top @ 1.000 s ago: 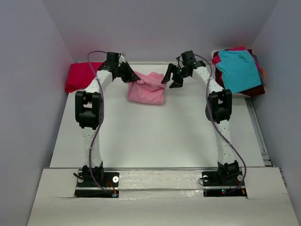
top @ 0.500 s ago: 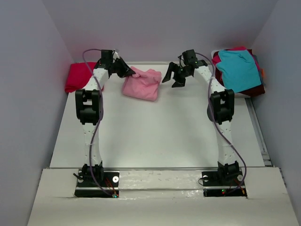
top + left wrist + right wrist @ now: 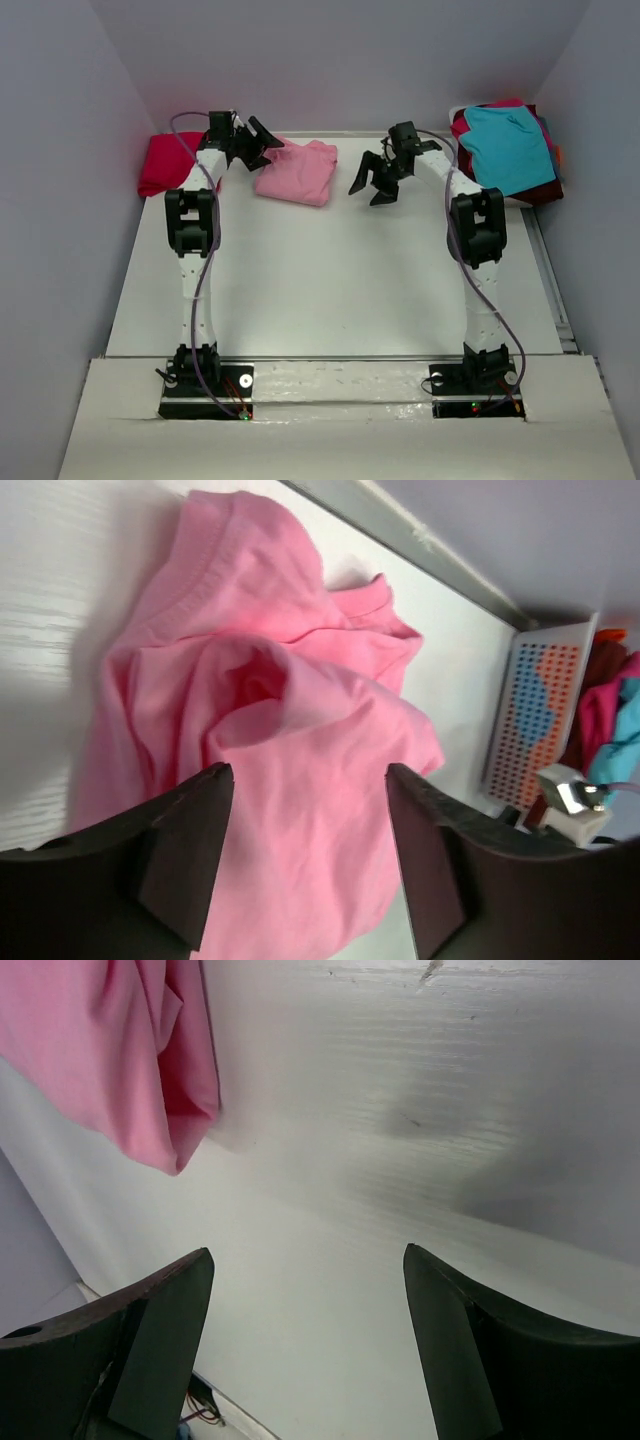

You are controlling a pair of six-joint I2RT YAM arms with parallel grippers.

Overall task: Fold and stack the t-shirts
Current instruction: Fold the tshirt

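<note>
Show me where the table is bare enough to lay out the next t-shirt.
The wide stretch of table from the near edge up to the pink t-shirt is bare. The far edge is crowded: red t-shirt in the left corner, the pink one mid-left, a heaped pile at the right corner.

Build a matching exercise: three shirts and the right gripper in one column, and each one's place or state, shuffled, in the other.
1. pink t-shirt
2. red t-shirt
3. teal t-shirt
4. right gripper

A. on top of the heap at far right
B. open, over bare table
C. far left corner
D. far middle, beside the left gripper

Pairs: 1-D, 2-C, 3-A, 4-B
</note>
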